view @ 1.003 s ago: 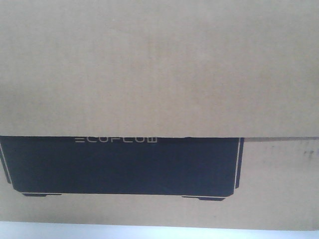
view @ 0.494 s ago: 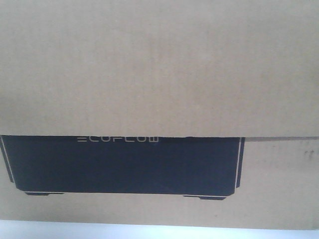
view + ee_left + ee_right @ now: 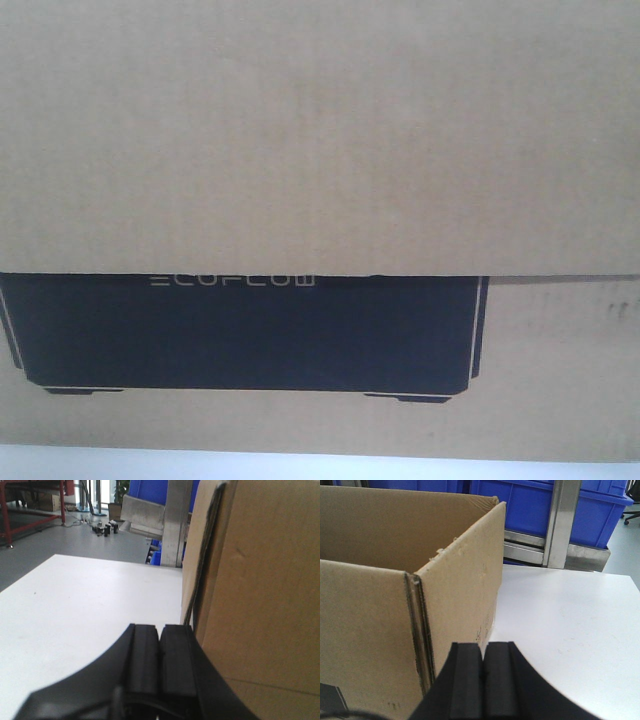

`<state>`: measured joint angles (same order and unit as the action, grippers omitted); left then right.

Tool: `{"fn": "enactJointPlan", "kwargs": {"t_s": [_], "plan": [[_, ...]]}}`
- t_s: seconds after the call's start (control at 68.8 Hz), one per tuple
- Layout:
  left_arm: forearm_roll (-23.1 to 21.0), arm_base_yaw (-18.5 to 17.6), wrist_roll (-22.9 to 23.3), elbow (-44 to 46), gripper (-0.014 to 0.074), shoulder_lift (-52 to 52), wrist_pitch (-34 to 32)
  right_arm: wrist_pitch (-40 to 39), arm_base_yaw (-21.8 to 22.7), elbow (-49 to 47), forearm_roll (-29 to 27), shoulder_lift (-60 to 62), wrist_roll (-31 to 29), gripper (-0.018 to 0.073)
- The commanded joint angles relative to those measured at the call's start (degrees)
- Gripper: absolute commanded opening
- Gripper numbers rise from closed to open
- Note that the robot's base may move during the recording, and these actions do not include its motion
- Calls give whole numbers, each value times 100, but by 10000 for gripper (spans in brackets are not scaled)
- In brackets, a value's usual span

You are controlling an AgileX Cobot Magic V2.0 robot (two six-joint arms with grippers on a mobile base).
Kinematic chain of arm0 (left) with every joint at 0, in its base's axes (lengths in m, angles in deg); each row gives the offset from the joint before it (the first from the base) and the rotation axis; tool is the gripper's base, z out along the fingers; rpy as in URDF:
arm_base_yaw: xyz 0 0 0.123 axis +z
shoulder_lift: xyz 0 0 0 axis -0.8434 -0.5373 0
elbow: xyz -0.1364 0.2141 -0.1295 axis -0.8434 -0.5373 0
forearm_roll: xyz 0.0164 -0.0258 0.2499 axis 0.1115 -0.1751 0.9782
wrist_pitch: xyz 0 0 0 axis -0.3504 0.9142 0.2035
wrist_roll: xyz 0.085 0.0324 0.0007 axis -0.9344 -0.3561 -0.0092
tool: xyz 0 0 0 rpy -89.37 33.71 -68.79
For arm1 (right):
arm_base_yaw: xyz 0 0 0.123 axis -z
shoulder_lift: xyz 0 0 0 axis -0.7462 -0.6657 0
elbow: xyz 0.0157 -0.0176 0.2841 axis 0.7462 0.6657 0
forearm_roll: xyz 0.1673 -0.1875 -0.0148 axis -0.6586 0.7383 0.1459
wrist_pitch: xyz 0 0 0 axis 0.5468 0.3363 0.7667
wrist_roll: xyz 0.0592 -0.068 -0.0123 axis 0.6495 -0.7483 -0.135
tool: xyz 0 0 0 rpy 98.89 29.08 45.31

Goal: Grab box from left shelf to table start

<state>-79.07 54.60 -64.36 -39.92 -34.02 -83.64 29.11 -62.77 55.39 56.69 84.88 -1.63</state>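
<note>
The brown cardboard box (image 3: pixel 320 140) fills the front view, its black silhouette and pale "ECOFLOW" lettering low on the near face. It looks to rest on the white table (image 3: pixel 320 468). In the left wrist view my left gripper (image 3: pixel 160 627) is shut with nothing between its pads, close beside the box's left side (image 3: pixel 260 595). In the right wrist view my right gripper (image 3: pixel 484 645) is shut and empty too, next to the box's right side (image 3: pixel 460 590). Whether either gripper touches the cardboard cannot be told. The metal shelf ledge (image 3: pixel 142 512) stands behind the table.
White table top spreads left of the box (image 3: pixel 85 600) and right of it (image 3: pixel 570 625). Blue plastic bins (image 3: pixel 530 505) and a metal upright (image 3: pixel 563 520) stand behind the table. Grey floor and a red frame (image 3: pixel 30 515) lie at the far left.
In the front view the box sat a touch to the right and higher half a second ago; now it is back where it was a second ago.
</note>
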Motion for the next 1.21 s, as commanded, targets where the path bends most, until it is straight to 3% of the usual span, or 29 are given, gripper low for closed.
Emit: {"fn": "enactJointPlan", "kwargs": {"t_s": [0.0,0.872,1.192], "plan": [[-35,-13,-26,14,-90,82,-580,-512,26,-150,74,-67,-39,58],[-35,-26,-26,14,-90,82,-569,-510,51,-150,127,-56,-39,58],[-35,-26,-26,14,-90,82,-569,-988,1195,386,76,31,-39,58]]}}
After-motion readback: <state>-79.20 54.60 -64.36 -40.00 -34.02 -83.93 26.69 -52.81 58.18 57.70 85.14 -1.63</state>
